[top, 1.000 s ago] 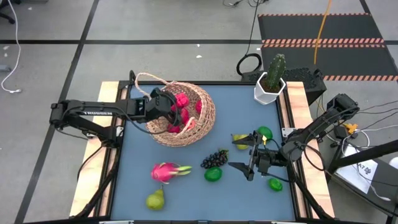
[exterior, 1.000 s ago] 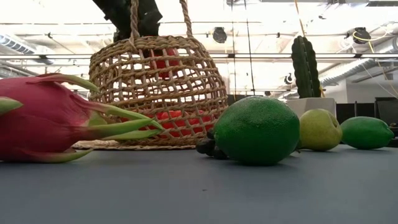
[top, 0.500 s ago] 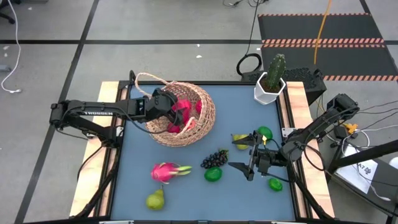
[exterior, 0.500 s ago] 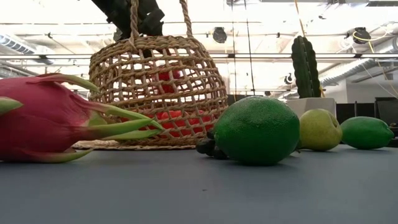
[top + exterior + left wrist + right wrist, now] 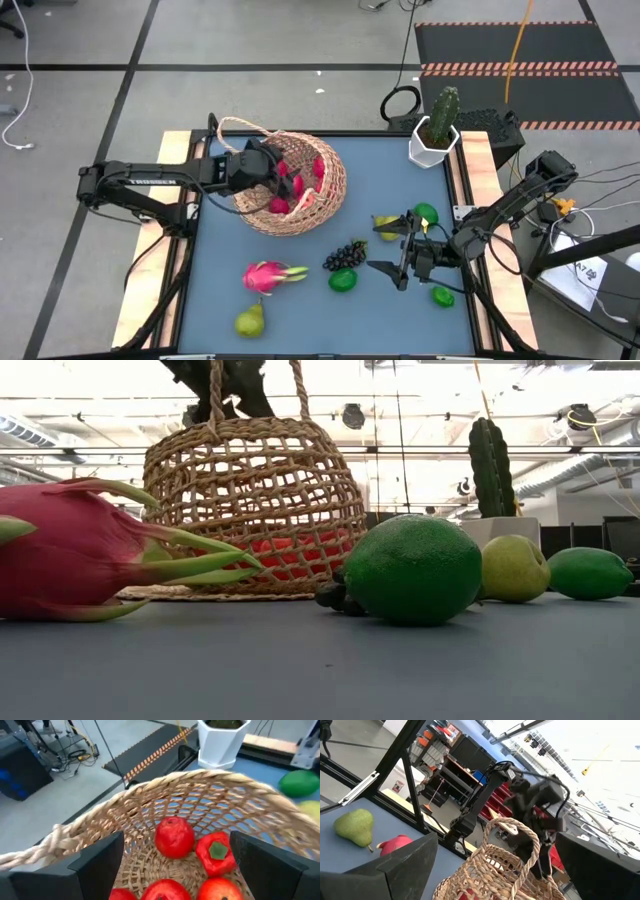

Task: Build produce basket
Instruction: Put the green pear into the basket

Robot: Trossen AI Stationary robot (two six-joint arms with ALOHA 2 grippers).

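The tan woven basket (image 5: pixel 295 185) stands on its base at the table's far left, with several red fruits (image 5: pixel 174 836) lying in its bottom. My left gripper (image 5: pixel 272 172) hovers open just above the basket's mouth with nothing between its fingers. On the blue table lie a pink dragon fruit (image 5: pixel 268 275), a pear (image 5: pixel 250 320), a dark grape bunch (image 5: pixel 345 255), a lime (image 5: pixel 343 281), a second pear (image 5: pixel 385 227) and two more limes (image 5: pixel 426 213) (image 5: pixel 443 296). My right gripper (image 5: pixel 393 245) waits open above the table's right part, beside those fruits.
A white hexagonal pot with a cactus (image 5: pixel 435 135) stands at the far right corner. The basket's thin loop handle (image 5: pixel 235 125) arches beside my left gripper. Bare blue table (image 5: pixel 300 330) lies along the near edge between the fruits.
My left gripper has let go of a red fruit, which has dropped from the upper part of the basket to its bottom among the other red fruits. The gripper has tipped a little upward over the basket's mouth.
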